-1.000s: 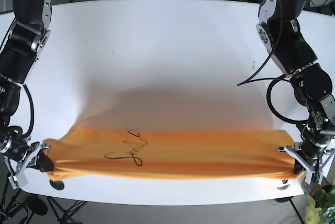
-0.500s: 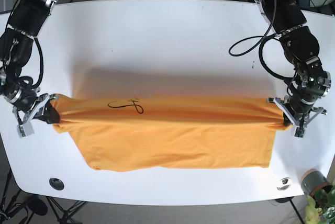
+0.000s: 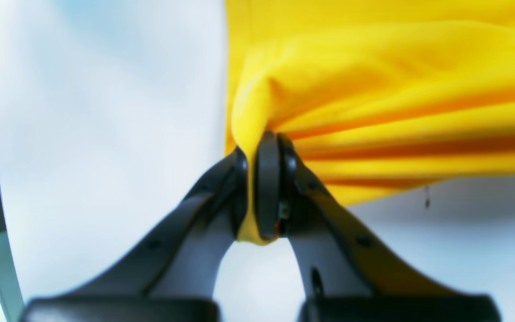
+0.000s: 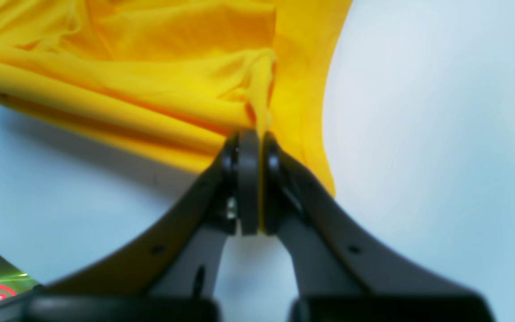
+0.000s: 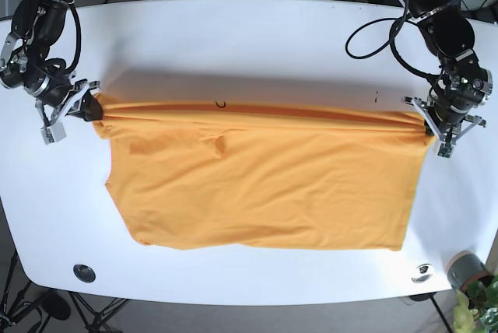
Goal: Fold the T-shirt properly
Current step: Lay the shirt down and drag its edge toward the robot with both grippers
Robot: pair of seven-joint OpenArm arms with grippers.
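Compared with half a second ago, the held edge of the orange T-shirt (image 5: 264,185) has travelled farther up the white worktop (image 5: 233,45), and more cloth now lies spread flat below it; a second ago it was only a narrow bunched band near the front edge. The dark script that showed on top of the fabric is now reduced to a small mark at the taut upper fold. Both arms have pulled back with the cloth, and their wrists sit higher in the base view than before. The left gripper (image 5: 430,126), on the right of the base view, is clamped on one upper corner of the shirt; its wrist view shows the jaws pressed together with a pinch of yellow fabric (image 3: 373,103) fanning out in pleats. The right gripper (image 5: 87,107), on the left of the base view, is likewise closed on the opposite corner, with fabric (image 4: 150,89) gathered between its jaws. The upper edge runs nearly straight between the two grippers.
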